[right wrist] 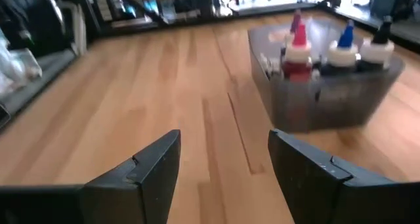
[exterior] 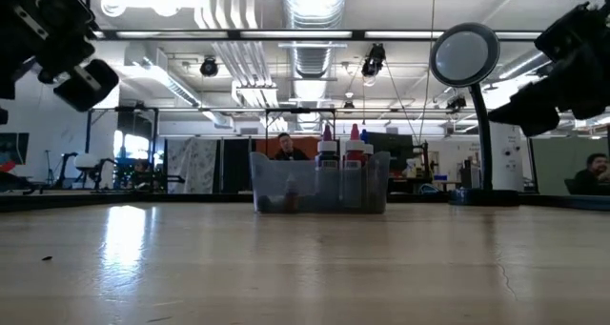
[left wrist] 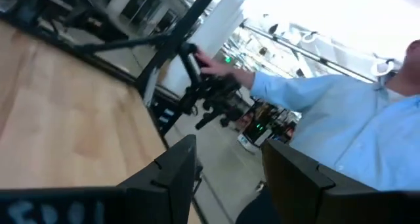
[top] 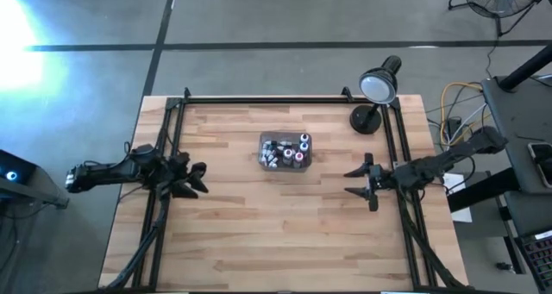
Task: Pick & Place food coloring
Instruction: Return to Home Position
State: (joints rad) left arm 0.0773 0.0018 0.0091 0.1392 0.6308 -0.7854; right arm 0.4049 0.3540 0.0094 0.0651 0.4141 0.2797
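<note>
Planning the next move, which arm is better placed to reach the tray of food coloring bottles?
Likely right. The right gripper is open, and its wrist view faces the tray; the left gripper sees no tray in its view.

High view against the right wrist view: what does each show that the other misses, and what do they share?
Only the high view: the whole table, the left gripper open at its left edge, and a lamp on the right arm's side. Only the right wrist view: the bottles side-on and upright, among them a red-tipped bottle, a blue-tipped bottle and a black-capped bottle. Both: the tray holding the food coloring bottles, and the right gripper, open and empty.
</note>
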